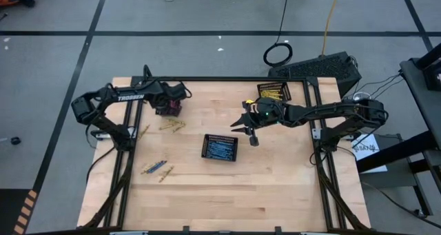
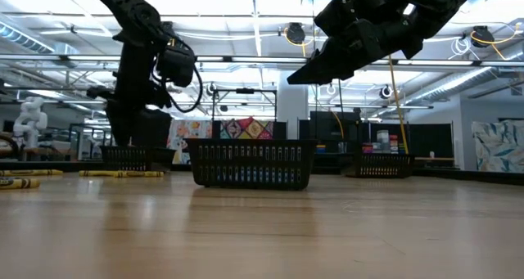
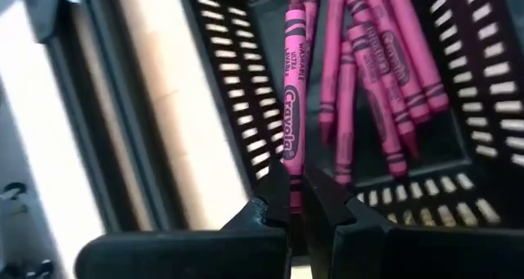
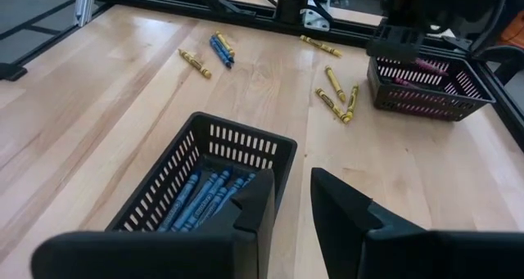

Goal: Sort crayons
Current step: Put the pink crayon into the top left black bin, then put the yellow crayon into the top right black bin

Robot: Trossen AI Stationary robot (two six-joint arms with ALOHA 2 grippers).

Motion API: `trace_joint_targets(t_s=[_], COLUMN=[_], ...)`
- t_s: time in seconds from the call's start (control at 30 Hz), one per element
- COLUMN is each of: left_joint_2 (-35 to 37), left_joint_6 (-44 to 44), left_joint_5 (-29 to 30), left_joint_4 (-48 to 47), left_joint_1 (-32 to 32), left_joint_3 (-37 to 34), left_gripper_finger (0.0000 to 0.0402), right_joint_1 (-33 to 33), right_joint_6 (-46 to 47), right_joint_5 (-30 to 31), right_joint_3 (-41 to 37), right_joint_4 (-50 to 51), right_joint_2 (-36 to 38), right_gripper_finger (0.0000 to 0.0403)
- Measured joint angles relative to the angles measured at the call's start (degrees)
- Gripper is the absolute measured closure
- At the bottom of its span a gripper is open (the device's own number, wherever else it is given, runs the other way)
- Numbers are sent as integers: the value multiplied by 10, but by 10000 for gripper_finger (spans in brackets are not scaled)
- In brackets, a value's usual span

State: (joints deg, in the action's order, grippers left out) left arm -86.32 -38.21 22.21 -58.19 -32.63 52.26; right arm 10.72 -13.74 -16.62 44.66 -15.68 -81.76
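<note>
Left end effector (image 3: 296,199) around pink crayon (image 3: 293,91)

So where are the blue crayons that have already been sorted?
The blue crayons lie in the black tray at the table's middle, seen from above, just left of the right gripper.

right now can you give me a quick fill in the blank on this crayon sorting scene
1. The left gripper is shut on a ____ crayon above the tray of pink crayons.
2. The right gripper holds ____.
3. The middle tray holds ____ crayons.
4. Loose yellow crayons lie on the ____.

Missing: pink; nothing; blue; table
</note>
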Motion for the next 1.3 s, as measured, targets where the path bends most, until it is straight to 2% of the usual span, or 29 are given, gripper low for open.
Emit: trace_joint_targets(t_s=[0.37, 0.47, 0.7, 0.83, 0.97, 1.1, 1.2, 1.3], left_joint_2=[0, 0, 0, 15, 61, 136, 196, 240], left_joint_6=[68, 72, 79, 113, 116, 106, 85, 85], left_joint_5=[-9, -27, -29, -29, -39, -92, -90, -64], left_joint_4=[96, 99, 91, 87, 55, 50, 99, 179], left_joint_1=[-18, -26, -38, -37, -32, 4, 58, 141], left_joint_3=[-30, -30, -30, -30, -25, -9, -8, -24], left_gripper_finger=[389, 367, 304, 286, 279, 279, 279, 278], right_joint_1=[0, 0, 0, 0, 0, -3, -3, -3], right_joint_6=[7, 6, 7, 7, 6, 20, 35, 49], right_joint_5=[0, 0, 0, 0, 0, 0, 0, 2], right_joint_3=[0, 0, 0, 0, 0, -33, -70, -95], right_joint_4=[1, 1, 1, 4, 20, -20, -85, -134], right_joint_2=[0, 0, 0, 0, 0, 0, 0, 0], right_gripper_finger=[335, 335, 335, 335, 335, 335, 335, 335])
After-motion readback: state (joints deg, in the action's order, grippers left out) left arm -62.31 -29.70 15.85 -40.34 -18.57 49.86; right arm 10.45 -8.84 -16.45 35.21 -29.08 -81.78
